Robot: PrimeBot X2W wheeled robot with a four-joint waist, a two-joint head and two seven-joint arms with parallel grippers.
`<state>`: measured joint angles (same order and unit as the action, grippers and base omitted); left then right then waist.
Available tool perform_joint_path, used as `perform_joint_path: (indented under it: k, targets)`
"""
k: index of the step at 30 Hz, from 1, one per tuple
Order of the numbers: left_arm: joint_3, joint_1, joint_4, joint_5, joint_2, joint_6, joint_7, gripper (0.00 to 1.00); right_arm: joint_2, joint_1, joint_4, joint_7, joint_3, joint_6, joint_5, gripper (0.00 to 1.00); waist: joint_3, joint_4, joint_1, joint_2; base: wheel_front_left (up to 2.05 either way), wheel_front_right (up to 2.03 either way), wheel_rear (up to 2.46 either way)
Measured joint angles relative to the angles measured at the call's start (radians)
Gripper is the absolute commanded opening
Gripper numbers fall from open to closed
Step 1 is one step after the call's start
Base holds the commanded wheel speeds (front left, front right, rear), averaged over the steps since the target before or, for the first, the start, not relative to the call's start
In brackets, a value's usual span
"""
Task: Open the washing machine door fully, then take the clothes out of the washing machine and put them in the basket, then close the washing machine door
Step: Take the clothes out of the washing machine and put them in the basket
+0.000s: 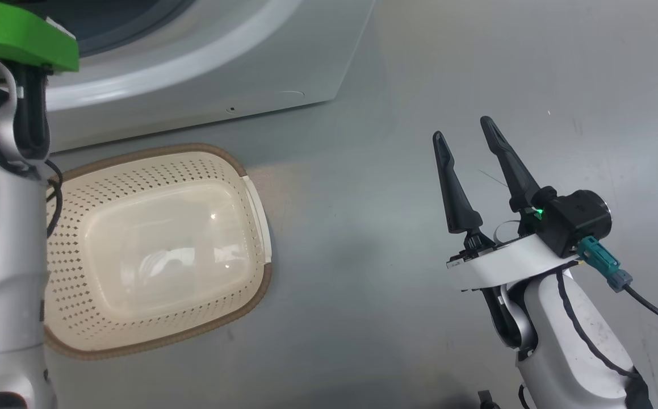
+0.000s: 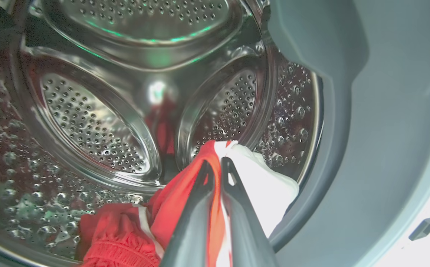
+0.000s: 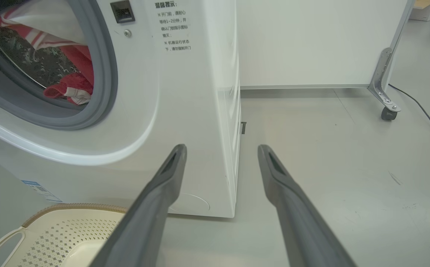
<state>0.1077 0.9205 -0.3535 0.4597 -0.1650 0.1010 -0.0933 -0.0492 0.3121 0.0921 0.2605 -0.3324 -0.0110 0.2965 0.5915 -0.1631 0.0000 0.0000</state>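
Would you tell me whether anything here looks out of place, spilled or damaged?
Nothing stands out: the basket sits upright by the washing machine, and the clothes are in its drum, pinched by the left end effector.

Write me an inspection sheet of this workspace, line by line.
Surface: smooth grey floor, faint scuffs.
Job's things: white front-loading washing machine, opening uncovered; red and white fabric clothes in its steel drum; cream perforated plastic basket on the floor, no clothes in it.
Clutter: nothing seen.
End effectors: left end effector shut on the clothes inside the drum; right end effector open, holding nothing, above the floor.
Cables: black cable at the right wrist; second black cable on the floor.
Surroundings: white wheeled partition panel.
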Motion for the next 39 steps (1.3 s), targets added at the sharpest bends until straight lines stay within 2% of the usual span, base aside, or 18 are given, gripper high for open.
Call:
perform_joint_path:
  k: [9,15,26,39]
  targets:
    - [-0.005,-0.133,0.087,-0.022,0.031,-0.027,-0.146,0.0,0.0,-0.046,0.006,0.0,0.025,-0.008,-0.013,1.0,-0.075,0.04,0.0,0.0,0.0,0.0,0.0]
    - [-0.005,-0.218,0.152,-0.025,0.065,-0.044,-0.155,0.0,0.0,-0.068,0.008,0.0,0.042,-0.008,-0.027,1.0,-0.114,0.069,0.0,0.0,0.0,0.0,0.0]
    - [0.023,-0.392,0.274,-0.111,0.083,-0.078,-0.159,0.0,0.0,-0.123,0.022,0.0,0.059,-0.019,-0.035,1.0,-0.206,0.118,0.0,0.0,0.0,0.0,0.0]
    - [0.036,-0.519,0.409,-0.118,0.104,-0.097,-0.159,0.0,0.0,-0.18,0.027,0.0,0.087,-0.019,-0.039,1.0,-0.286,0.178,-0.0001,0.0,0.0,0.0,0.0]
